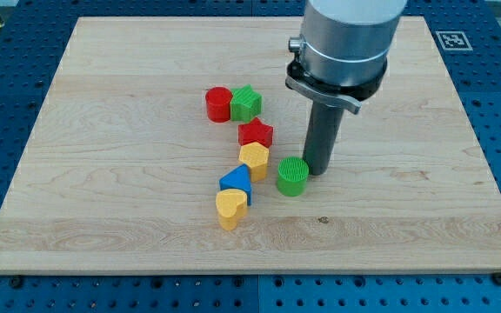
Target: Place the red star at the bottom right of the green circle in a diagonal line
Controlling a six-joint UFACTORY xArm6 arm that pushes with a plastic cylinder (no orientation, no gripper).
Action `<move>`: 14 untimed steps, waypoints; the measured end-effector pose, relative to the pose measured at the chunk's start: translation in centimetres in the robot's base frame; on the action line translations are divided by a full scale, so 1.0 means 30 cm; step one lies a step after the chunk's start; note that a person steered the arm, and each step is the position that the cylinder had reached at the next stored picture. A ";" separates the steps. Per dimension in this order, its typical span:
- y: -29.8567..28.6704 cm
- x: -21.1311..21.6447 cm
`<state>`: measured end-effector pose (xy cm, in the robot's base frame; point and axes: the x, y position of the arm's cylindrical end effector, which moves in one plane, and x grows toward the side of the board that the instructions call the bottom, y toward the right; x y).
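The red star [256,133] lies near the board's middle, just above the yellow hexagon [254,160]. The green circle [292,176] stands to the lower right of the red star. My tip [318,170] rests on the board right beside the green circle, on its upper right side, touching or nearly touching it. The red star is up and to the left of my tip, with a gap between them.
A red circle [218,103] and a green star [246,103] sit side by side above the red star. A blue triangle [236,182] and a yellow heart [230,208] lie below the yellow hexagon. The wooden board [103,174] lies on a blue table.
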<state>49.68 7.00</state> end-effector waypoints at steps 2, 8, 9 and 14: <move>-0.027 -0.198; -0.379 -0.171; -0.376 -0.140; -0.005 -0.149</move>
<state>45.21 6.87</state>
